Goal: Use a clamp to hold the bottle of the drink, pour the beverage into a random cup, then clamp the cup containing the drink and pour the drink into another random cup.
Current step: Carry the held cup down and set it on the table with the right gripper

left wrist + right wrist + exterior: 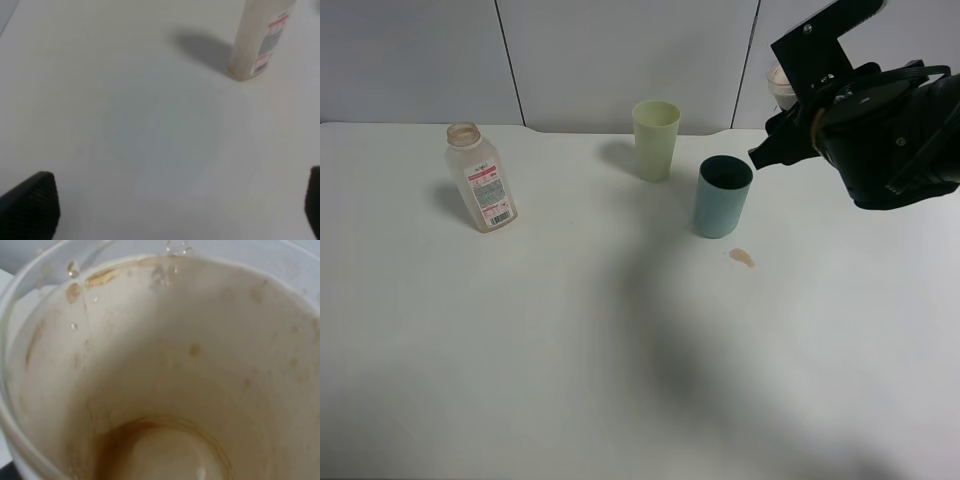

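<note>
A plain white table [570, 350] carries everything; on its left side the bottle [480, 178] stands upright, capless, its white label with pink-red print facing forward; toward the back, near the middle, a pale green cup [655, 139] stands upright; just in front and to the right of it stands a teal cup [722, 196], apart from it; a small brown spill [742, 258] lies on the surface just beside the teal cup's base.

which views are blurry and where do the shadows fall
Exterior high view: fairly sharp; the bottle, pale green cup and teal cup cast soft shadows to their left, and a broad dim shadow crosses the table. Left wrist view: soft, dark fingertips blurred. Right wrist view: the cup fills the frame, soft focus, brown residue visible.
</note>
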`<state>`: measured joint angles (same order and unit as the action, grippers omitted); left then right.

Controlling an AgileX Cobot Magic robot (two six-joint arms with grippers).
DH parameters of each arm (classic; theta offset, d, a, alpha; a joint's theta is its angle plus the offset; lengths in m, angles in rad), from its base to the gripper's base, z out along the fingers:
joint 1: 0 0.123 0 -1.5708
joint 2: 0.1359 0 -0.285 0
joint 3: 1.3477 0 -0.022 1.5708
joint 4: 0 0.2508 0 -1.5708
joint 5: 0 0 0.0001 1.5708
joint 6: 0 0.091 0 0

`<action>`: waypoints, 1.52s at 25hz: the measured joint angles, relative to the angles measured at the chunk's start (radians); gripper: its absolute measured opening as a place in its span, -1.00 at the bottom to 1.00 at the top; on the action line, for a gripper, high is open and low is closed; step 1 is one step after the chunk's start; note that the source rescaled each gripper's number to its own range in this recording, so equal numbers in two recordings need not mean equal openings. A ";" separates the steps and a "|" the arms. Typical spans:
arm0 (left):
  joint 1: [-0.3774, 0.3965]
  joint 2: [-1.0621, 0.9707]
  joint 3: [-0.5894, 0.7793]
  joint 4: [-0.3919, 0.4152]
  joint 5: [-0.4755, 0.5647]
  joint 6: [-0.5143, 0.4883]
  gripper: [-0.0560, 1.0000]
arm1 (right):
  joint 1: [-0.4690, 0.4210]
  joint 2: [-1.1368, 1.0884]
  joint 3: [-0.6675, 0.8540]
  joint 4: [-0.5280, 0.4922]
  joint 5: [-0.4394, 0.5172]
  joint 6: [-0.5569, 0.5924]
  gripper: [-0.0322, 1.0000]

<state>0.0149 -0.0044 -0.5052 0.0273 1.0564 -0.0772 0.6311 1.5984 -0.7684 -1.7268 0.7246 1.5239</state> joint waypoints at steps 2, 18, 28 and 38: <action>0.000 0.000 0.000 0.000 0.000 0.000 1.00 | 0.023 -0.027 -0.003 0.000 -0.047 0.004 -0.94; 0.000 0.000 0.000 0.000 0.000 0.000 1.00 | 0.092 -0.137 -0.172 0.236 -0.615 0.012 -0.94; 0.000 0.000 0.000 0.000 0.000 0.000 1.00 | 0.152 -0.137 -0.172 1.128 -0.832 -1.020 -0.94; 0.000 0.000 0.000 0.000 0.000 0.000 1.00 | 0.242 -0.072 -0.061 1.835 -0.983 -1.714 -0.94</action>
<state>0.0149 -0.0044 -0.5052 0.0273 1.0564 -0.0772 0.8729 1.5268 -0.8297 0.1086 -0.2580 -0.1897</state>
